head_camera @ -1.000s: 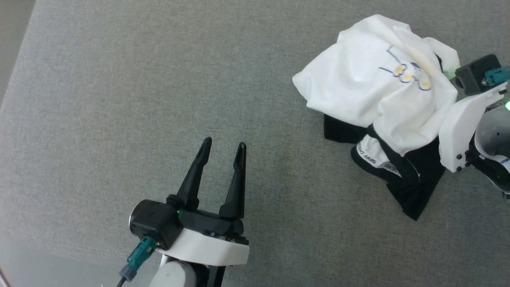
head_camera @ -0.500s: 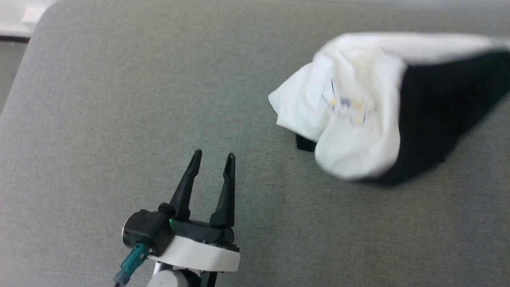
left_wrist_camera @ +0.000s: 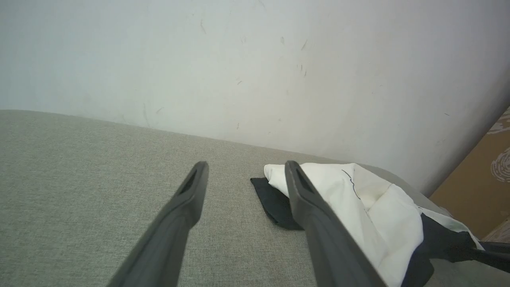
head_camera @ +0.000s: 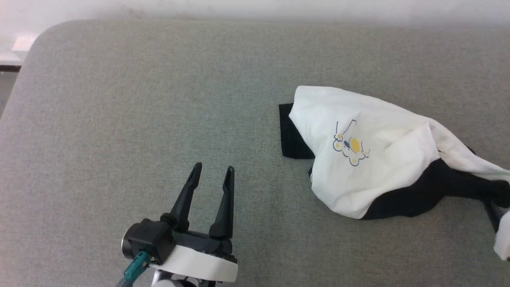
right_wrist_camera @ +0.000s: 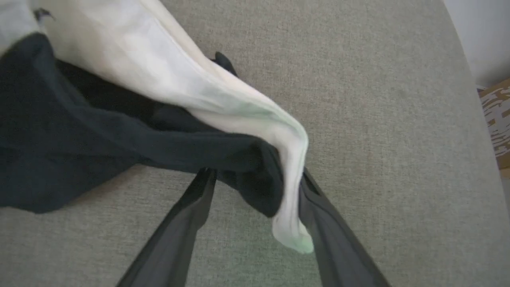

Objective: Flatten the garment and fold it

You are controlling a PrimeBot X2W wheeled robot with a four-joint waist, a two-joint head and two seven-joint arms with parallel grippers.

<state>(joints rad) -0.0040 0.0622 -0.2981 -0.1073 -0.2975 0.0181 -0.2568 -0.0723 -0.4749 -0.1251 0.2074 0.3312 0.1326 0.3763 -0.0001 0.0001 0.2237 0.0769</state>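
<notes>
The garment [head_camera: 378,131], a white T-shirt with black sleeves and a blue-and-yellow chest print, lies crumpled on the right half of the grey table [head_camera: 159,99]. One black sleeve sticks out flat at its left. It also lies to the right of my left fingers in the left wrist view as the garment [left_wrist_camera: 370,207]. My left gripper [head_camera: 213,169] is open and empty above bare table, well left of the shirt. My right gripper [right_wrist_camera: 255,175] has its jaws spread wide, with a bunched end of the garment [right_wrist_camera: 159,87] draped loosely between and over the fingers.
The table's far edge meets a pale wall [left_wrist_camera: 255,59], and its far left corner [head_camera: 44,32] is rounded. A brown cardboard box [left_wrist_camera: 478,179] stands beyond the table's right end.
The head camera has shifted. The garment swung up in a blur and now lies lower and stretched toward the right. The right gripper's jaws have opened. The left gripper stays open.
</notes>
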